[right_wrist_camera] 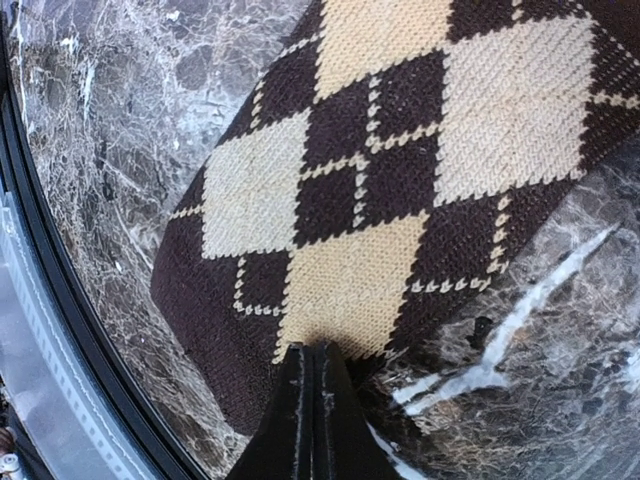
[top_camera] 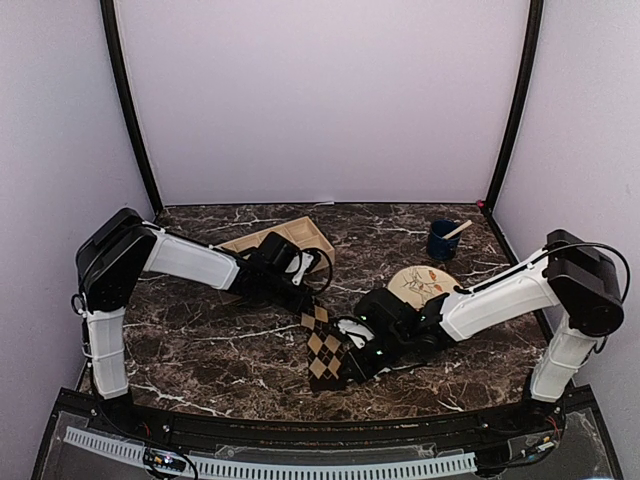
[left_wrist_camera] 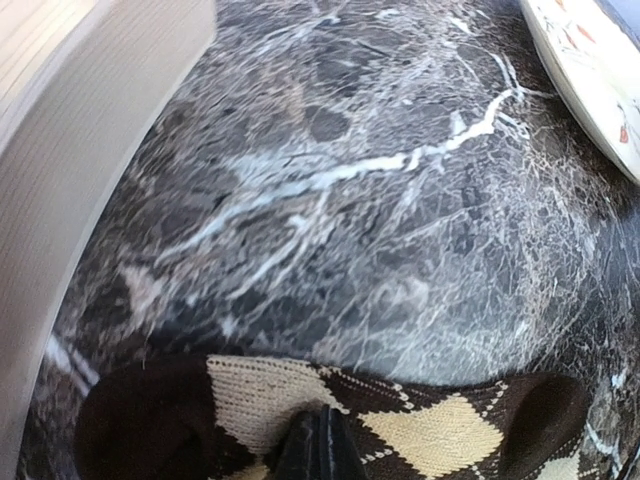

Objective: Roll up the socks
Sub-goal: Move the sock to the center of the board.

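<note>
As the argyle sock (top_camera: 325, 350) lay flat on the marble table (top_camera: 200, 340), its long axis ran far-to-near | left gripper (left_wrist_camera: 320, 445) pinched together on its far end | right gripper (right_wrist_camera: 310, 372) pinched together on its near side edge, neither arm nearer.

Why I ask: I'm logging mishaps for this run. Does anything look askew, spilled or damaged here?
Nothing looks spilled or damaged. The argyle sock lies flat, pinched at opposite ends by the left gripper and right gripper. The blue cup stands upright. Only the tan tray sits diagonal to the table edges.
</note>
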Available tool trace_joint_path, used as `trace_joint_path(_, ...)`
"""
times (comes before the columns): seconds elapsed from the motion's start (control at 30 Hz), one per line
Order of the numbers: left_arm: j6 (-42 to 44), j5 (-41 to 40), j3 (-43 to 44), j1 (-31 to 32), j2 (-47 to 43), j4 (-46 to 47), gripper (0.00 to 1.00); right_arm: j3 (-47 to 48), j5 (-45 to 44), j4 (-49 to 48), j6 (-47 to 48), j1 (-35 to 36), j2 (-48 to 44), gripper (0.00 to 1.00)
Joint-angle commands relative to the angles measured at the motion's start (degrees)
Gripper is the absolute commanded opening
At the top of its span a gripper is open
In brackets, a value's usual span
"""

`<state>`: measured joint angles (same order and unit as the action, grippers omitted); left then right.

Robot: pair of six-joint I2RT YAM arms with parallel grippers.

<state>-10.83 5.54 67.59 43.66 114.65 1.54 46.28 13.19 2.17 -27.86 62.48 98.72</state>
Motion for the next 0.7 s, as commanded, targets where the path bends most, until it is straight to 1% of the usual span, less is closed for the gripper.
trace_joint_path(0.0,7.6,2.1,2.8,-0.1,2.2,-2.4,0.0,-2.9,0.4,6.2,-2.1,-0.2,0.9,0.0)
trace_joint_path(0.17,11.9,3.7,5.7,-0.1,4.3,-2.8,0.0,-2.5,1.0,5.3,-3.7,0.9,1.4,0.0)
trace_joint_path(0.33,14.0,5.5,7.3,-0.1,5.5,-2.3,0.0,-1.6,1.0,4.4,-5.4,2.7,2.5,0.0)
trace_joint_path(0.57,14.9,6.3,8.7,-0.1,4.8,-2.9,0.09,0.7,-2.7,6.6,-5.6,5.0,2.1,0.0)
trace_joint_path(0.67,15.0,7.0,8.6,-0.1,3.5,-2.8,0.13,2.3,-4.3,8.4,-4.1,5.6,1.2,0.05)
